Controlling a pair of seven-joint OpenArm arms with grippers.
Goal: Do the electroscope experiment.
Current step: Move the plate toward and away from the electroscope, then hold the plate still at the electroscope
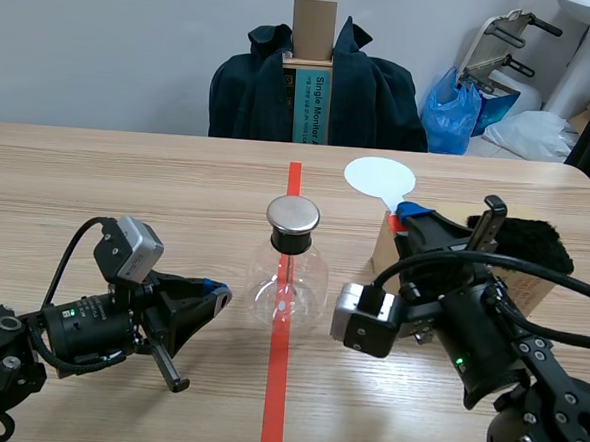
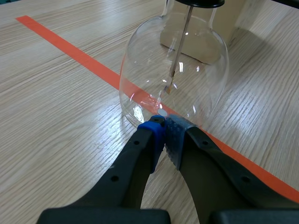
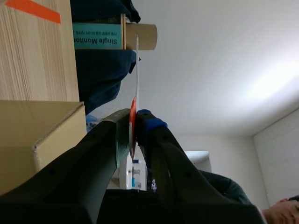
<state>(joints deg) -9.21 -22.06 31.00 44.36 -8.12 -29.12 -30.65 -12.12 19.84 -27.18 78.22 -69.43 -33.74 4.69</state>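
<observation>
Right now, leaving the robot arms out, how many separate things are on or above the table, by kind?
Glass electroscope flask: 1
White disc paddle, held in the right claw: 1
Cardboard box: 1
Black fuzzy cloth: 1
Total: 4

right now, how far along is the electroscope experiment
Done: the right gripper is shut on the white disc paddle, held up beside the cardboard box. In hand: the left gripper, shut, sits at the glass flask, by its base. Left: the disc is not yet at the metal cap.
</observation>
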